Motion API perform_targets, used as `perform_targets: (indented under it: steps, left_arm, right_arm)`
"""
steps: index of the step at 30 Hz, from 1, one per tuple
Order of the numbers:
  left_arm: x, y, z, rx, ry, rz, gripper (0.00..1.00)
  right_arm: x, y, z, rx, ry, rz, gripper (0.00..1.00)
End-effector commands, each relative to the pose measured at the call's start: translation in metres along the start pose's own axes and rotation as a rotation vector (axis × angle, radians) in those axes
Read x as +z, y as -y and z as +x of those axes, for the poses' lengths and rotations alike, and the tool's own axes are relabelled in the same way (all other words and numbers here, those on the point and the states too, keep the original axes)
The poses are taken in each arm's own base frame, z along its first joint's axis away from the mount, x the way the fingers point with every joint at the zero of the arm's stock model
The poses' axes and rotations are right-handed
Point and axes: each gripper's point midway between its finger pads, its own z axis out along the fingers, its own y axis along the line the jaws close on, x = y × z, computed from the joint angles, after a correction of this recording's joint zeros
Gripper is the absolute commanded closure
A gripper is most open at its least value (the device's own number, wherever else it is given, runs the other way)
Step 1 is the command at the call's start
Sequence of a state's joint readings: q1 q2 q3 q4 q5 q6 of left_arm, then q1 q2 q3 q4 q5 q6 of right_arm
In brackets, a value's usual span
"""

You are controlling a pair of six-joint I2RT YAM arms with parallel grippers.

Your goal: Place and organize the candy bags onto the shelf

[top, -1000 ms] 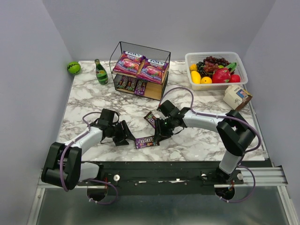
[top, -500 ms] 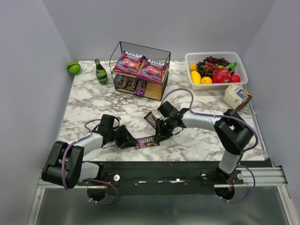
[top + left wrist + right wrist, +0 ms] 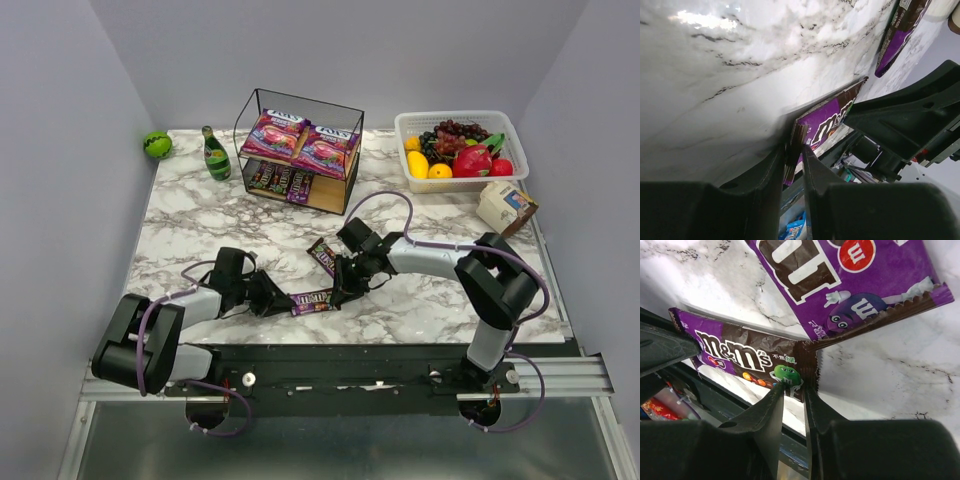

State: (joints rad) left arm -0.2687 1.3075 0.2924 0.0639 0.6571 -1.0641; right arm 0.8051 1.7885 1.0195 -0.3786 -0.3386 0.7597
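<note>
A purple-brown M&M's packet (image 3: 312, 299) lies near the table's front edge, with a gripper at each end. My left gripper (image 3: 283, 300) is shut on its left end; in the left wrist view the packet (image 3: 827, 120) runs out from between the jaws of the left gripper (image 3: 793, 150). My right gripper (image 3: 338, 293) pinches the crimped right end of the packet (image 3: 745, 357), jaws of the right gripper (image 3: 795, 389) narrow. A second packet (image 3: 323, 257) lies flat just behind. The shelf (image 3: 352, 110) holds two pink bags (image 3: 300, 140) on top and three packets (image 3: 280, 180) below.
A green bottle (image 3: 215, 153) and a green ball (image 3: 157, 144) sit left of the shelf. A white fruit basket (image 3: 510, 125) stands back right, with a beige carton (image 3: 505, 207) in front of it. The table's front edge runs just in front of both grippers.
My left gripper slid right to the packet's left end and closed on it. The right gripper's jaws narrowed on the packet's right end and barely moved.
</note>
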Motion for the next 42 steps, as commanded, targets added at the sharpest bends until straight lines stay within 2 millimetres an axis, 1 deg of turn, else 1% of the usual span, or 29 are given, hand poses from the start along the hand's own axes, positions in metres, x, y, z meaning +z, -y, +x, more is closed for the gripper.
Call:
perform_targets:
  steps: [1, 4, 6, 9, 10, 12, 14, 16, 17, 18, 19, 20, 21, 22, 23, 24, 25, 27, 29, 30, 33, 34, 35, 36, 37, 38, 40, 41, 42]
  left_arm:
    - [0.002, 0.004, 0.005, -0.005, -0.028, 0.025, 0.71]
    - [0.002, 0.007, 0.004, -0.007, -0.027, 0.04, 0.71]
    - [0.003, 0.009, 0.003, -0.005, -0.03, 0.046, 0.73]
    - [0.004, 0.011, 0.003, -0.003, -0.036, 0.055, 0.87]
    - [0.003, 0.012, 0.003, -0.003, -0.035, 0.058, 0.99]
    - [0.003, 0.015, 0.001, 0.003, -0.031, 0.063, 1.0]
    - [0.001, 0.022, -0.003, 0.005, -0.019, 0.072, 1.0]
    - [-0.003, 0.036, -0.01, 0.026, 0.008, 0.089, 1.0]
    - [-0.004, 0.034, -0.012, 0.024, 0.022, 0.065, 1.0]
    - [-0.008, 0.042, -0.017, 0.05, 0.048, 0.076, 1.0]
    - [-0.013, 0.053, -0.024, 0.074, 0.077, 0.091, 1.0]
    - [-0.017, 0.054, -0.028, 0.079, 0.104, 0.074, 1.0]
    - [-0.024, 0.064, -0.032, 0.117, 0.137, 0.093, 1.0]
    - [-0.031, 0.077, -0.039, 0.141, 0.169, 0.109, 1.0]
    - [-0.036, 0.078, -0.042, 0.144, 0.187, 0.098, 1.0]
    - [-0.044, 0.085, -0.047, 0.172, 0.227, 0.107, 1.0]
    - [-0.051, 0.096, -0.052, 0.191, 0.255, 0.121, 1.0]
    - [-0.063, 0.106, -0.058, 0.21, 0.301, 0.145, 1.0]
    - [-0.071, 0.119, -0.062, 0.226, 0.332, 0.177, 1.0]
    - [-0.075, 0.125, -0.063, 0.231, 0.348, 0.199, 1.0]
    - [-0.081, 0.139, -0.069, 0.213, 0.39, 0.262, 1.0]
    - [-0.081, 0.138, -0.074, 0.196, 0.416, 0.266, 1.0]
    - [-0.084, 0.148, -0.079, 0.171, 0.445, 0.311, 1.0]
    - [-0.085, 0.15, -0.082, 0.152, 0.462, 0.33, 1.0]
    - [-0.083, 0.147, -0.087, 0.115, 0.481, 0.34, 1.0]
    - [-0.088, 0.155, -0.097, 0.08, 0.533, 0.382, 1.0]
    - [-0.086, 0.155, -0.106, 0.042, 0.568, 0.396, 1.0]
    - [-0.09, 0.162, -0.113, 0.045, 0.602, 0.423, 1.0]
    - [-0.085, 0.161, -0.119, 0.026, 0.608, 0.414, 1.0]
  right_arm:
    - [0.01, -0.001, 0.003, -0.014, -0.018, -0.007, 0.7]
    - [0.011, -0.003, 0.005, -0.01, -0.025, -0.009, 0.7]
    - [0.014, -0.001, 0.006, -0.006, -0.034, -0.005, 0.7]
    - [0.015, 0.0, 0.007, -0.006, -0.036, 0.0, 0.7]
    - [0.013, -0.001, 0.007, -0.004, -0.03, -0.002, 0.7]
    - [0.009, 0.001, 0.004, -0.003, -0.008, 0.012, 0.7]
    - [-0.001, -0.002, 0.001, -0.004, 0.023, 0.015, 0.7]
    - [-0.009, 0.001, -0.003, -0.001, 0.056, 0.05, 0.69]
    - [-0.021, -0.003, -0.007, -0.007, 0.092, 0.049, 0.68]
    - [-0.027, 0.0, -0.014, -0.006, 0.134, 0.078, 0.67]
    - [-0.035, 0.002, -0.014, -0.001, 0.149, 0.095, 0.66]
    - [-0.048, -0.003, -0.018, -0.006, 0.19, 0.089, 0.65]
    - [-0.057, -0.002, -0.024, -0.007, 0.234, 0.107, 0.64]
    - [-0.064, 0.0, -0.024, 0.002, 0.248, 0.123, 0.63]
    - [-0.071, 0.0, -0.027, 0.003, 0.271, 0.128, 0.61]
    - [-0.083, -0.002, -0.031, 0.001, 0.316, 0.129, 0.6]
    - [-0.088, -0.002, -0.03, 0.01, 0.322, 0.135, 0.6]
    - [-0.105, 0.0, -0.038, 0.019, 0.392, 0.153, 0.57]
    - [-0.115, 0.0, -0.039, 0.028, 0.424, 0.159, 0.56]
    - [-0.12, 0.002, -0.043, 0.033, 0.454, 0.172, 0.56]
    - [-0.137, 0.005, -0.047, 0.047, 0.513, 0.189, 0.54]
    - [-0.143, 0.005, -0.047, 0.049, 0.528, 0.192, 0.54]
    - [-0.146, 0.006, -0.048, 0.052, 0.538, 0.195, 0.53]
    - [-0.15, 0.009, -0.049, 0.057, 0.554, 0.207, 0.53]
    - [-0.152, 0.012, -0.048, 0.061, 0.556, 0.216, 0.53]
    - [-0.158, 0.013, -0.048, 0.065, 0.57, 0.214, 0.53]
    - [-0.163, 0.021, -0.046, 0.074, 0.583, 0.234, 0.52]
    - [-0.165, 0.023, -0.046, 0.079, 0.59, 0.235, 0.52]
    - [-0.168, 0.027, -0.043, 0.083, 0.601, 0.24, 0.52]
